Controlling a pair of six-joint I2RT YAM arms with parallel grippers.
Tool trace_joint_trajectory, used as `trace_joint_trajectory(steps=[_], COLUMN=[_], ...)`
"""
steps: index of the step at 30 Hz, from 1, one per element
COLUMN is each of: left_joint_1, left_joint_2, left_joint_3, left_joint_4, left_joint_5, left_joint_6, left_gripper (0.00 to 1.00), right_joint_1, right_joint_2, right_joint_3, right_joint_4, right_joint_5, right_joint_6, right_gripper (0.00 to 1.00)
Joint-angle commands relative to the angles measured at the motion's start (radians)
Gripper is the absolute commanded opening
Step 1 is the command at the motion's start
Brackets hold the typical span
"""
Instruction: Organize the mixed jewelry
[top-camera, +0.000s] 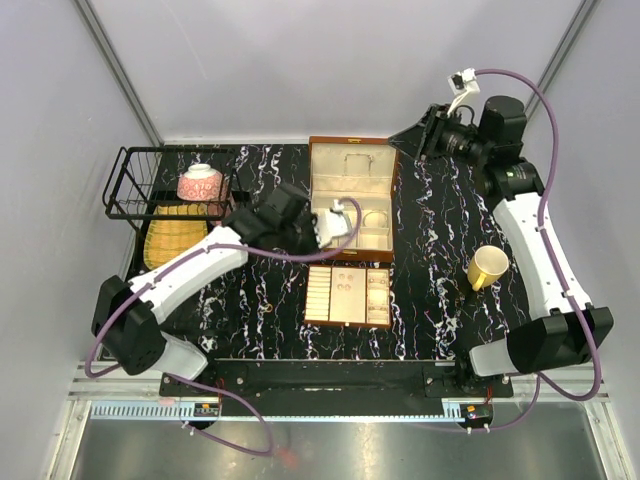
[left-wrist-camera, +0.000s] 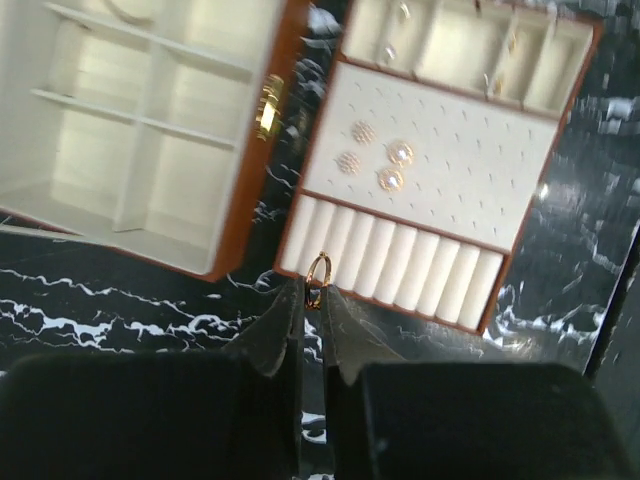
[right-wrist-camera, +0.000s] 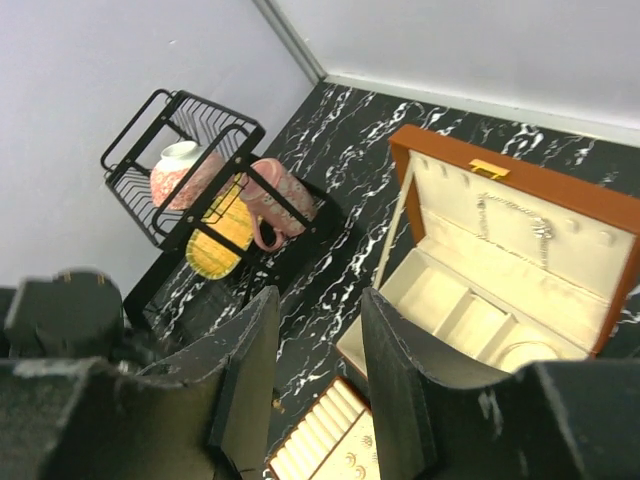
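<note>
Now the left gripper (left-wrist-camera: 312, 298) has its two fingers pressed together on one gold ring (left-wrist-camera: 318, 268), which stands upright between the tips. The ring is high above the table, not yet over the row of white ring rolls (left-wrist-camera: 400, 270). On the dotted panel of the tray with these rolls there are four earrings (left-wrist-camera: 390, 178): two with a pearl and two like small flowers. The brown box (right-wrist-camera: 560, 185) is open beside the tray. One fine chain (right-wrist-camera: 510, 210) hangs inside its lid and one pale bangle (top-camera: 375, 218) lies in a compartment. The right gripper (right-wrist-camera: 318, 310) is raised high above the far right of the table, its two fingers apart and holding nothing. One yellow cup (top-camera: 487, 267) stands to the right of the box.
</note>
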Motion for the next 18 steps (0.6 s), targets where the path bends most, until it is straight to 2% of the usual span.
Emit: trace_joint_trajectory(steps=[1,5,18], left_joint_1=[-0.113,-0.191,-0.228], left_joint_2=[-0.006,0.083,0.234], left_joint_3=[-0.053,-0.053,-0.025], left_joint_4=[-0.062,-0.079,-0.059], left_joint_5=[-0.196,-0.262,-0.334], left_joint_6=[0.232,0.292,0.369], left_gripper=[0.0,0.0,0.0], right_joint_1=[-0.04,-0.057,-0.086], right_joint_2=[-0.054,-0.068,-0.059], right_joint_3=[-0.004,-0.024,-0.069], right_joint_4=[-0.012,-0.024,-0.042], right_joint_5=[0.031,0.04,0.011], right_joint_6=[-0.05,-0.067,-0.079], right_gripper=[0.45,0.45,0.43])
